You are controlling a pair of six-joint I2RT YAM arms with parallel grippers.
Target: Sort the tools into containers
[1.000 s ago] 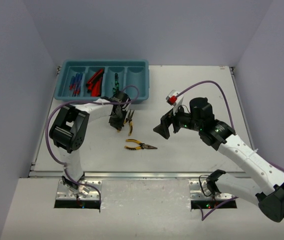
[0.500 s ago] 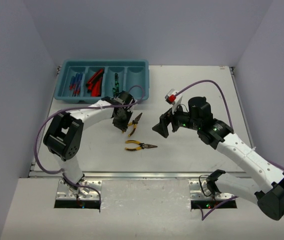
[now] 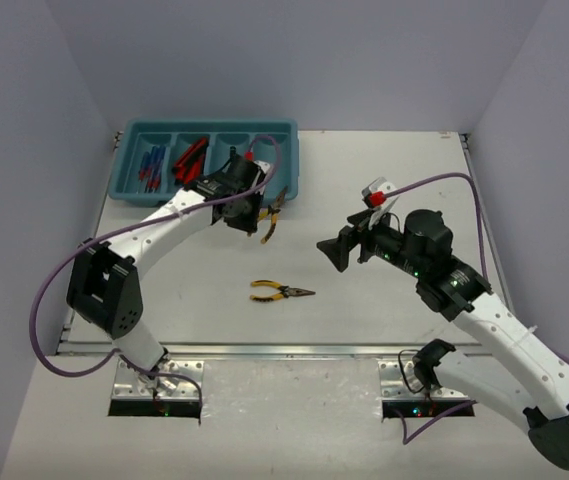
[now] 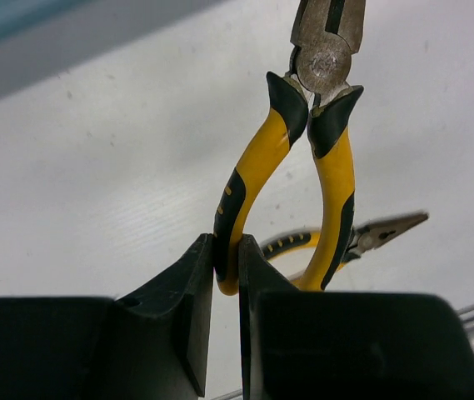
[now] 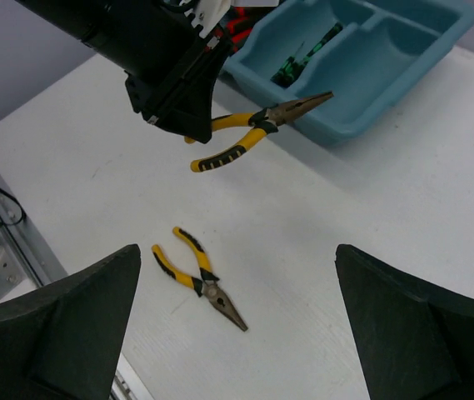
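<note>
I watch from the overhead camera. A white table carries a teal-blue rectangular plastic tray at its far left, divided into four long compartments side by side. The leftmost compartment holds blue-and-red-handled screwdrivers. The next one holds red-and-black utility knives. In the third, a thin black-and-green precision screwdriver shows in the right wrist view.

My left gripper reaches out over the table, just in front of the tray's near wall. Its claw is pinched narrow onto one handle of a pair of yellow-and-black-handled long-nose pliers. The other handle hangs free beside the fingers. These pliers are lifted off the table. In the right wrist view their metal nose points toward the tray and overlaps its near wall. I cannot tell whether the nose touches the wall.

A second pair of yellow-handled long-nose pliers lies flat on the table, nearer the arm bases and well apart from the tray.

My right gripper hangs above the middle of the table, right of both pliers. Its claw is spread wide and holds nothing.
</note>
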